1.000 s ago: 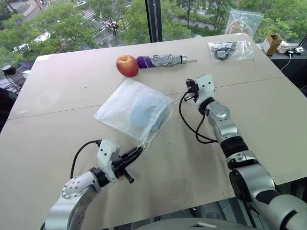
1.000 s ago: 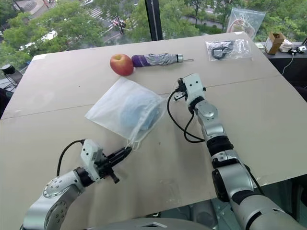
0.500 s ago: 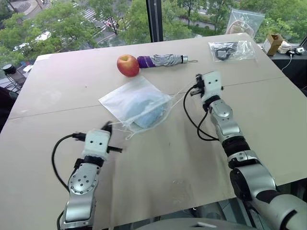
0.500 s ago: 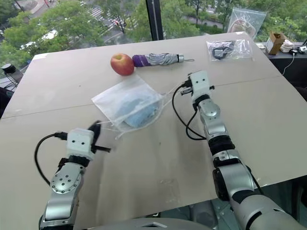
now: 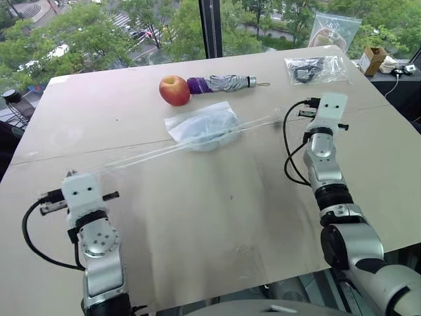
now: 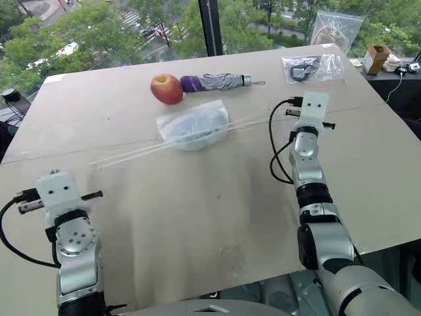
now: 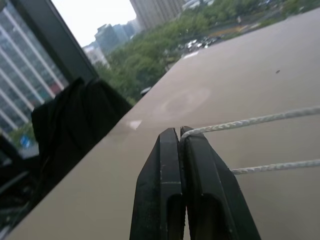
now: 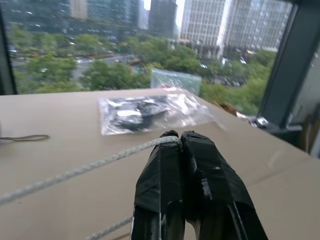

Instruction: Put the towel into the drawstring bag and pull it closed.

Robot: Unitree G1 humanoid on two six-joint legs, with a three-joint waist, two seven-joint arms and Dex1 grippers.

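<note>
The white drawstring bag (image 5: 202, 127) lies bunched up in the middle of the table, and the light-blue towel (image 6: 195, 125) shows through its thin fabric. Its thin white cords stretch taut out to both sides, low over the table. My left gripper (image 7: 179, 131) is out at the near left, shut on the left cord (image 7: 250, 121). At the right of the bag, my right gripper (image 8: 178, 134) is shut on the other cord (image 8: 100, 162).
A red apple (image 5: 174, 90) and a folded purple-grey umbrella (image 5: 220, 83) lie just behind the bag. A clear plastic bag with dark contents (image 5: 314, 69) sits at the back right, with another clear bag (image 5: 334, 29) and a small cardboard box (image 5: 373, 59) beyond it.
Both hands have swung outward, away from each other, drawing the cords tight. The bag went from flat and spread to cinched and bunched, and slid farther from me.
</note>
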